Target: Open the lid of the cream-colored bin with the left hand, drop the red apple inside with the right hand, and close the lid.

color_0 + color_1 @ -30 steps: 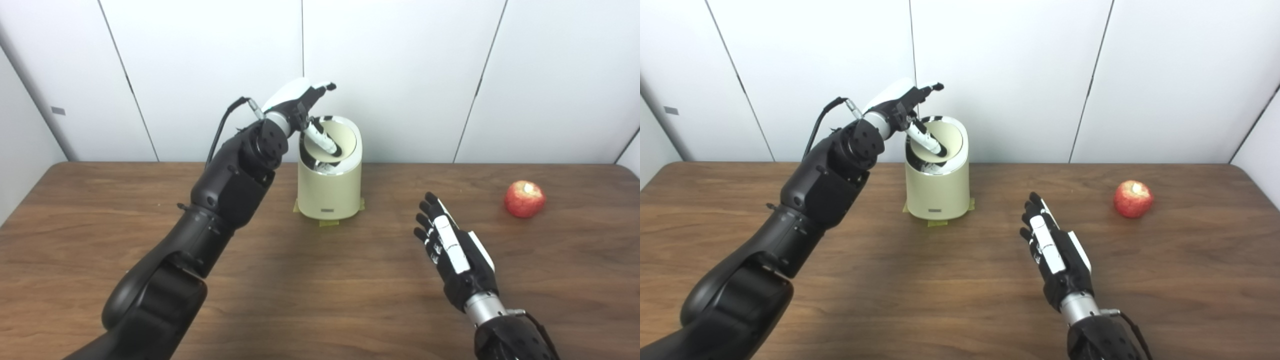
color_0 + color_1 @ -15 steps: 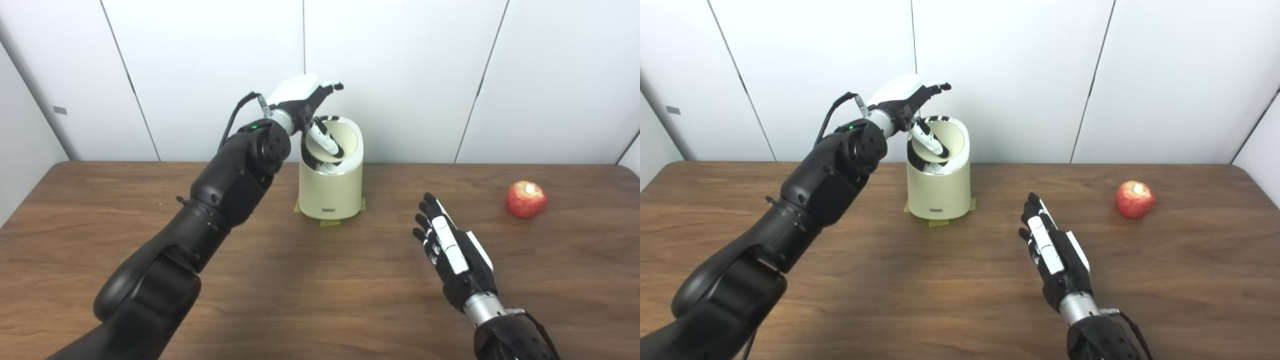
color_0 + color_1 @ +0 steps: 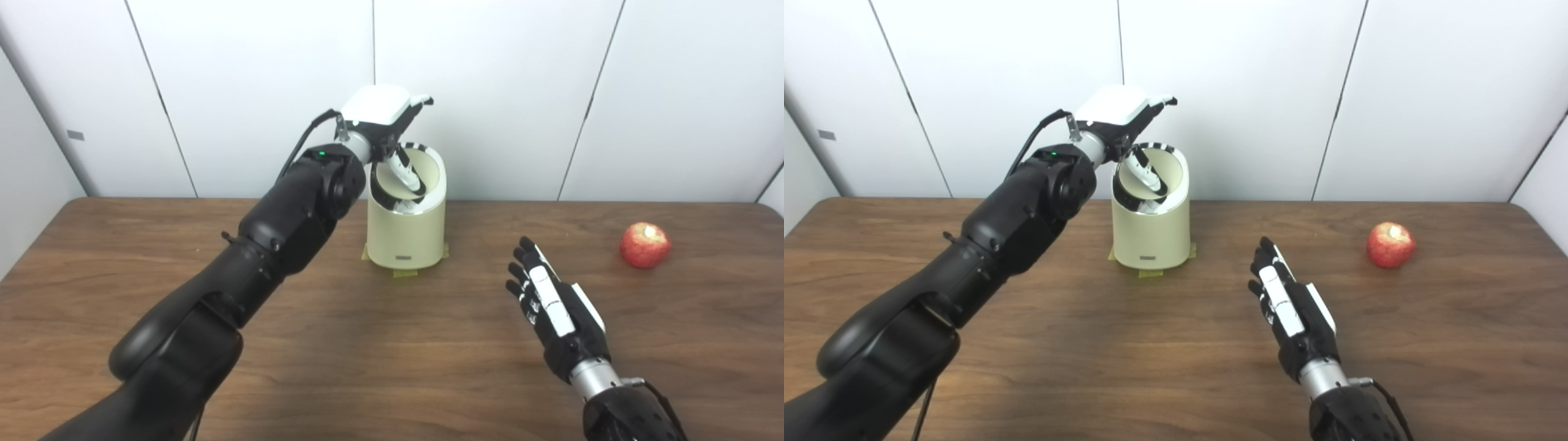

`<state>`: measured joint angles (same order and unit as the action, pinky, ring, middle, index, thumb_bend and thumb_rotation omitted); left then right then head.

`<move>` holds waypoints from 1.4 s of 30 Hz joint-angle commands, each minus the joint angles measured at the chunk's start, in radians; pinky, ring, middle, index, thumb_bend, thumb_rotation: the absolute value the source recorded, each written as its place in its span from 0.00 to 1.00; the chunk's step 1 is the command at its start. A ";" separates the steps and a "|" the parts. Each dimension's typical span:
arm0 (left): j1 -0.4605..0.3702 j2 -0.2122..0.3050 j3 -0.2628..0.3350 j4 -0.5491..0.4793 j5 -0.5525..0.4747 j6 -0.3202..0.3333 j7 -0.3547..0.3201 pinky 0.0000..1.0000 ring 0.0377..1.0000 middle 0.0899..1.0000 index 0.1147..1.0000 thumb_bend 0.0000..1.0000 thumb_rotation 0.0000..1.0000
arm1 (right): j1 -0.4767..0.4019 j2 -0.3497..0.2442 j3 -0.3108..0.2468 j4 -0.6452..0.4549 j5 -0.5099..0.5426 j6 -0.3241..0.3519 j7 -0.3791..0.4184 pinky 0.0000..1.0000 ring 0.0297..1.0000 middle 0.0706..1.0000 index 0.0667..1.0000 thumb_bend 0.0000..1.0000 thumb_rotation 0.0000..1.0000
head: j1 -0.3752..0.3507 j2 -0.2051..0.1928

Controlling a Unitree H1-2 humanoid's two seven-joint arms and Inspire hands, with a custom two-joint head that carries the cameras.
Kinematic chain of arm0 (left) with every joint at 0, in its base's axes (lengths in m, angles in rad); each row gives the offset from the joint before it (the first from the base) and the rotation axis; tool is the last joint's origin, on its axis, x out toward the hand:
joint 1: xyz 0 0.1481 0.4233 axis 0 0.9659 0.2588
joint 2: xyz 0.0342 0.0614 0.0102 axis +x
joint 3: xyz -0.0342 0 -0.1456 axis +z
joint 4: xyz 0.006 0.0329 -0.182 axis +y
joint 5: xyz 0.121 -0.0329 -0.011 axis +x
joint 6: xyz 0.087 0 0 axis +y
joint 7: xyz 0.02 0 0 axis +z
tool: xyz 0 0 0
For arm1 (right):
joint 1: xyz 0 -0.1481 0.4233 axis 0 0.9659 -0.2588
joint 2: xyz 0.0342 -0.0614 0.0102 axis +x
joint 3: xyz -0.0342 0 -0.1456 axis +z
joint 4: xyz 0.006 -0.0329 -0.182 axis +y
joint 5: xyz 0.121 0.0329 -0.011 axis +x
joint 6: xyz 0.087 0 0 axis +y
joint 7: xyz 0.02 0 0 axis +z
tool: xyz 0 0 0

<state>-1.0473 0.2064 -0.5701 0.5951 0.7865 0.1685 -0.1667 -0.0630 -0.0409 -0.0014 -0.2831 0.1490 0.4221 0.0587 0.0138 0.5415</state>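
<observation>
The cream-colored bin (image 3: 405,233) stands at the back middle of the wooden table. Its round lid (image 3: 430,173) is tilted, far edge up, with a dark reflection on the shiny rim at the near left. My left hand (image 3: 383,113) hovers over the bin with fingers stretched out above the rim and the thumb pressed against the lid's face. The red apple (image 3: 644,245) lies alone at the right of the table. My right hand (image 3: 1289,309) is open, fingers straight, well above the table between bin and apple, touching neither.
Yellow tape (image 3: 404,272) shows under the bin's base. White wall panels (image 3: 490,92) stand close behind the bin. The table's back edge (image 3: 551,201) runs just past the bin and apple.
My left hand has turned to the right over the bin, and the lid has tilted further up. The right hand and the apple have stayed in place.
</observation>
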 commanded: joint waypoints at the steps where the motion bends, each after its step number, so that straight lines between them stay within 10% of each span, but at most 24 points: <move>1: -0.021 -0.005 -0.018 0.010 0.023 -0.018 -0.013 0.91 0.93 0.94 0.95 0.90 0.00 | -0.033 0.000 0.000 -0.029 0.004 -0.038 0.009 0.96 0.98 1.00 0.99 0.56 0.79 | 0.001 0.001; 20: -0.034 -0.011 -0.019 0.044 0.023 -0.021 -0.025 0.93 0.94 0.94 0.95 0.91 0.00 | -0.035 0.003 -0.010 -0.027 0.014 -0.038 0.009 0.97 0.99 0.99 0.98 0.56 0.82 | 0.003 0.003; 42: -0.050 -0.025 0.265 -0.062 -0.260 0.130 -0.107 0.73 0.85 0.92 0.96 0.81 0.00 | -0.040 -0.001 -0.026 -0.013 0.023 -0.041 0.010 0.97 0.98 0.98 0.97 0.56 0.80 | 0.009 0.003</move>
<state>-1.0281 0.1695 -0.3182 0.5714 0.5345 0.3005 -0.2835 -0.0660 -0.0418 -0.0187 -0.2758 0.1589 0.4220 0.0615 0.0215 0.5430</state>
